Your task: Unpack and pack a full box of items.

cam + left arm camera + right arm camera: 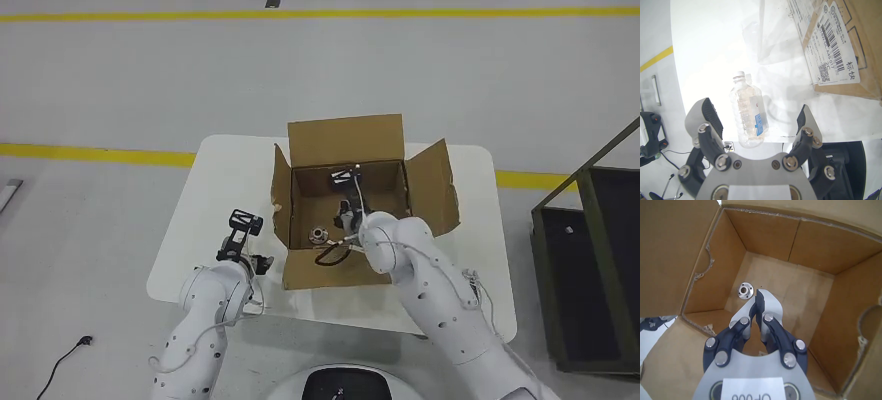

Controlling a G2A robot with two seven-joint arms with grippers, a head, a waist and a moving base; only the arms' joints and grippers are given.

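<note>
One metal flange (745, 290), round, bored, with small holes in its rim, lay on the floor of the cardboard box (772, 247) just beyond the tips of the right hand (757, 296), whose fingers were pressed together on nothing. It was probably dense, stiff and slick, so the raised hub should offer the best hold. Below the left hand (756, 108), with its fingers spread wide, a clear ribbed bottle (747, 113) sat on the white counter (706, 47). It looked light and crushable, best taken mid-body.

Count: 1 cardboard box (345, 140), 1 metal flange (745, 291), 1 clear plastic bottle (747, 111), 1 clear plastic bag (761, 41), 1 tabletop (230, 200), 2 tools: left tool (757, 109), right tool (756, 296).
</note>
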